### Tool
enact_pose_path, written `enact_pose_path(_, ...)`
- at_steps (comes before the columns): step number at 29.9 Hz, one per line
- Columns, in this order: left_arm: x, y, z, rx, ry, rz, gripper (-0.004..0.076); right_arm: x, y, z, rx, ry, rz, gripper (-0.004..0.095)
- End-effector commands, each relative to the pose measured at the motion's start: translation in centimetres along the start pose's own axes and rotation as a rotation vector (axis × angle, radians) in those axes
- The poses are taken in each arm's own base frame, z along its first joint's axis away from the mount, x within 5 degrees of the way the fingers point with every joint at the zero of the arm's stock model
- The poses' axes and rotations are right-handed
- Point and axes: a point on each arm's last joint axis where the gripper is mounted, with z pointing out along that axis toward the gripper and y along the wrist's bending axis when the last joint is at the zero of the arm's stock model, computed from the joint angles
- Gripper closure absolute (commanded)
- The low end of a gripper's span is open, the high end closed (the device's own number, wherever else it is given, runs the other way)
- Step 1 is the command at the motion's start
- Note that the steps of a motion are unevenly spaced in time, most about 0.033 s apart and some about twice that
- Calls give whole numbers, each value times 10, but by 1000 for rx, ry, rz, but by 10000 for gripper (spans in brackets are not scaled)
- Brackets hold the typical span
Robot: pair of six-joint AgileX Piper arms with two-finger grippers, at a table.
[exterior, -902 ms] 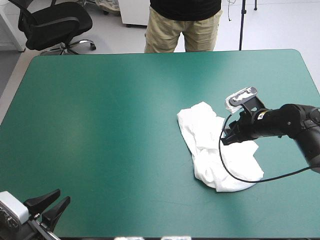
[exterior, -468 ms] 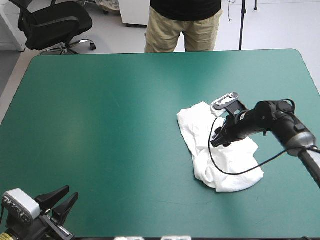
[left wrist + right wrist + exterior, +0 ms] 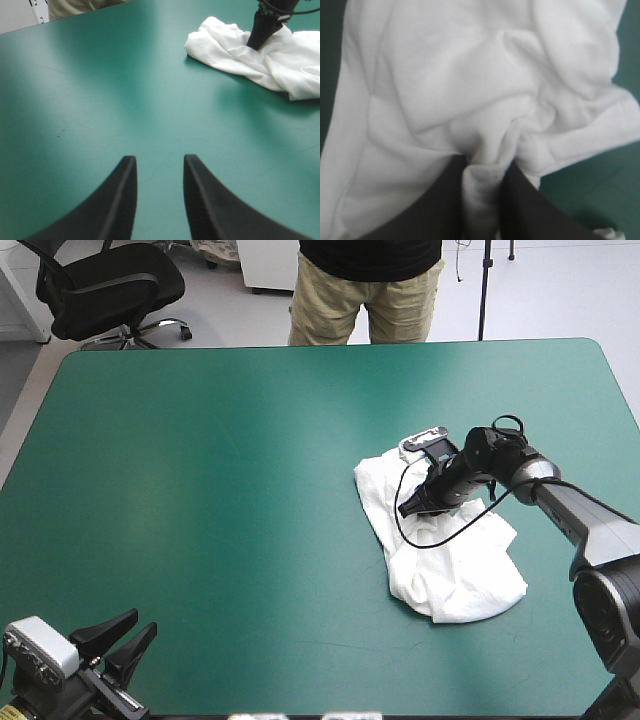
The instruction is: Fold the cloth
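Note:
The white T-shirt (image 3: 440, 550) lies as a crumpled heap on the right half of the teal-green table. My right gripper (image 3: 408, 508) presses down into the heap's upper part, its black fingers nearly together with a ridge of white T-shirt (image 3: 481, 195) pinched between them. From the left wrist view the T-shirt (image 3: 240, 50) lies far ahead, with the right gripper (image 3: 256, 44) standing in it. My left gripper (image 3: 128, 632) hovers well above the table's near left corner, open, with only bare cover between its fingers (image 3: 120, 200).
The teal-green table (image 3: 220, 470) stretches bare to the left of the heap. A black office chair (image 3: 110, 290) stands beyond the far left corner.
My right gripper has come down and leftward from above the heap into its upper part, and has closed on a fold. The left gripper shifted slightly.

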Motion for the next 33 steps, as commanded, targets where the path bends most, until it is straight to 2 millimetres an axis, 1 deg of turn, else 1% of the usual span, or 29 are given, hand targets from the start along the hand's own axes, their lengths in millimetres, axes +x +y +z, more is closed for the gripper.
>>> enact_pose_path(1, -13, 1, -2, 0, -84, -16, 493, -17, 5, -25, -5, -106, -44, 919)
enact_pose_path(5, -14, 1, -2, -2, -94, -16, 493, -25, 10, -32, -23, -136, -66, 917)
enact_pose_path(7, -15, 1, -2, -2, -101, -16, 493, -29, 17, -32, -34, -139, -87, 917)
enact_pose_path(10, -15, 1, -2, -3, -107, -16, 498, -35, 38, -24, -68, -118, -142, 917)
enact_pose_path(14, -17, 1, -2, -4, -121, -16, 506, -43, 75, -9, -114, -99, -235, 917)
enact_pose_path(17, -17, 1, -2, -7, -130, -14, 512, -52, 110, -1, -155, -108, -315, 918)
enact_pose_path(19, -17, 1, -2, -7, -130, -14, 512, -59, 139, 1, -203, -122, -361, 917)
enact_pose_path(20, -17, 1, -2, -7, -128, -14, 512, -62, 151, 0, -223, -129, -381, 917)
enact_pose_path(22, -17, 1, -2, -8, -126, -13, 512, -66, 183, -7, -259, -161, -470, 917)
enact_pose_path(25, -17, 2, -2, -14, -125, -2, 512, -68, 231, -22, -310, -214, -582, 925)
enact_pose_path(28, -17, 3, -2, -26, -124, 12, 512, -66, 266, -39, -342, -266, -675, 925)
enact_pose_path(30, -17, 3, -2, -26, -124, 13, 512, -64, 280, -45, -345, -285, -720, 925)
enact_pose_path(31, -17, 3, -2, -26, -124, 11, 512, -64, 284, -46, -340, -289, -729, 925)
enact_pose_path(33, -17, 3, -2, -26, -124, 8, 512, -65, 283, -46, -316, -287, -726, 924)
